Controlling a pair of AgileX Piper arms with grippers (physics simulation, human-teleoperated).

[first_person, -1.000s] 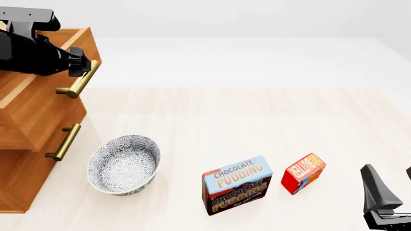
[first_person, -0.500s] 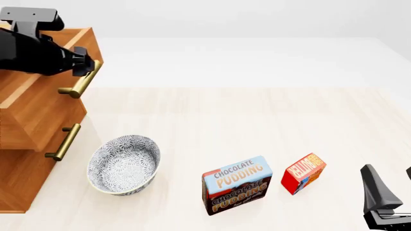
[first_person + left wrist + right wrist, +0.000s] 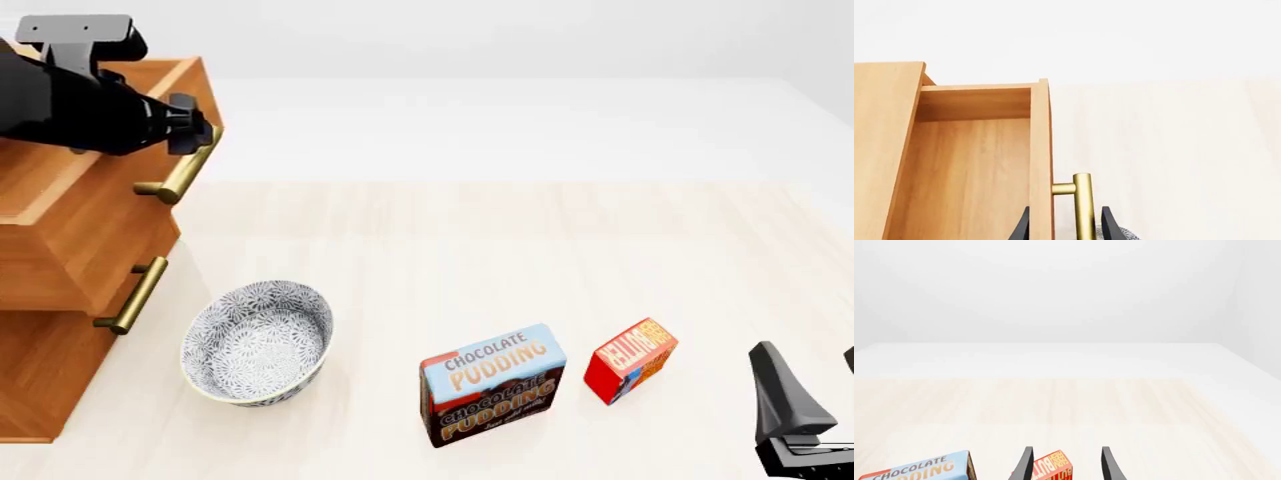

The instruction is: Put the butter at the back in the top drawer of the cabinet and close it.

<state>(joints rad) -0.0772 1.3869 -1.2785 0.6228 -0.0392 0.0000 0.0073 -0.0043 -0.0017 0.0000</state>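
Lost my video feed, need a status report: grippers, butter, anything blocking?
Left gripper at top drawer handle, drawer open, empty. Right gripper open, idle. Butter on table beside pudding box. Nothing blocking.

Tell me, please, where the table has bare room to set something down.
The widest bare stretch lies beyond the bowl, pudding box and butter, right of the cabinet. The near strip holding those three is crowded; small gaps separate them.

A pale wood-grain table (image 3: 534, 250) fills the view from 3 to 9 o'clock. Toward 12 o'clock its white far strip meets a plain white wall (image 3: 534, 40). Light is soft and even, shadows faint.
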